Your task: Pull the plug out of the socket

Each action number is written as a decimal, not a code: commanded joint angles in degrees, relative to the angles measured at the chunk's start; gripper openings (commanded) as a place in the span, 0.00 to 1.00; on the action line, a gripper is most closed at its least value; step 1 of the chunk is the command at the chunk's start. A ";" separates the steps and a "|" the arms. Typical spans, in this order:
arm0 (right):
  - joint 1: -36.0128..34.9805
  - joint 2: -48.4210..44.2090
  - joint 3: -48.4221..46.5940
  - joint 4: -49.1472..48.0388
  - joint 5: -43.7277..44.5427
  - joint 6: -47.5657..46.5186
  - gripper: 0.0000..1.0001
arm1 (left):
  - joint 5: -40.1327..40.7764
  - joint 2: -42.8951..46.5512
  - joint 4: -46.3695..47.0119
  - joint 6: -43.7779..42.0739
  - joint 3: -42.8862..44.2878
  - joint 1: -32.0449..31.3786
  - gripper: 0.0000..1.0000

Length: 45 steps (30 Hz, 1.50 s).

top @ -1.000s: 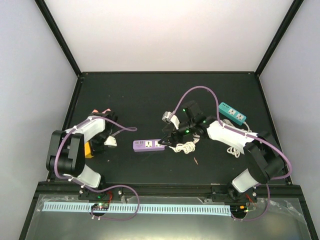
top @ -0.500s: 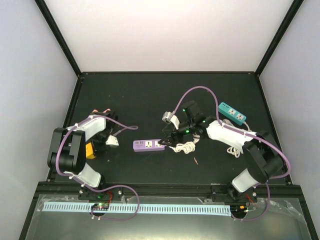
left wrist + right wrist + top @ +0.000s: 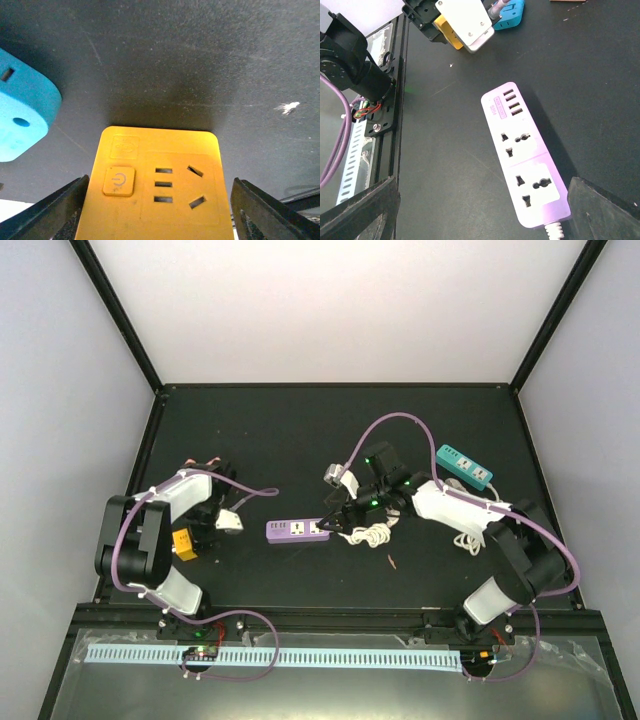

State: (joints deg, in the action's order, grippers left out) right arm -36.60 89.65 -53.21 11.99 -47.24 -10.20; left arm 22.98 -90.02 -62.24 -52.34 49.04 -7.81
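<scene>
Roughly: left gripper [image 3: 160,215] straddles the yellow socket [image 3: 160,185], fingers [image 3: 55,210] apart, likely to pin it; no plug in it. Meanwhile the right gripper [image 3: 480,212], also apart, hangs over the purple strip [image 3: 522,155], sockets bare; the plug is possibly the grey piece [image 3: 496,7] on the blue adaptor [image 3: 515,12], 12 o'clock in that wrist view.

Overhead on whole table [image 3: 300,430]; left wrist close over yellow socket [image 3: 160,190]; right wrist oblique over purple strip [image 3: 520,150]

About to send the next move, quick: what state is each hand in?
Left hand: fingers on either side of the yellow socket; whether it grips cannot be told.
Right hand: open, empty, over the purple power strip.
</scene>
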 commanded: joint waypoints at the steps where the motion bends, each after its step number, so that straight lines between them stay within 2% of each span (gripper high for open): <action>1: 0.33 0.74 -0.17 -0.86 -0.30 -0.41 0.94 | -4.03 2.56 -3.07 1.02 3.53 0.34 0.84; 3: 0.32 0.84 -0.29 -0.63 0.15 -0.77 0.94 | -6.13 4.13 -4.40 1.29 4.82 0.34 0.98; 7: 0.27 0.85 -0.74 -0.02 2.13 -1.96 0.94 | -9.31 7.18 -6.40 1.74 8.04 0.32 0.99; 10: -0.40 1.00 -1.81 0.72 5.08 -2.84 0.94 | -14.65 9.18 -8.43 2.84 11.42 0.32 0.99; 18: -7.05 6.08 -9.22 7.67 18.79 -9.50 0.94 | -25.72 16.08 -7.86 8.84 18.98 0.43 0.99; 24: -11.70 11.33 -13.48 9.65 28.92 -13.35 0.94 | -30.87 25.14 -1.60 14.10 20.48 0.36 0.99; 30: -13.27 16.25 -17.05 10.90 34.46 -14.72 0.94 | -37.39 29.10 0.02 16.10 18.19 0.34 0.99; 40: -14.71 22.47 -20.65 14.64 34.36 -18.59 0.94 | -40.63 31.74 0.37 16.47 16.00 0.34 0.99; 45: -14.65 23.46 -21.23 16.87 31.61 -19.61 0.88 | -40.96 32.27 0.70 17.00 15.87 0.34 0.99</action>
State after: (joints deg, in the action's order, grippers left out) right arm -50.92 110.98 -73.82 25.91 -14.68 -27.83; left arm -15.66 -58.85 -62.87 -36.42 64.69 -7.81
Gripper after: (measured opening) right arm 0.903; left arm 0.988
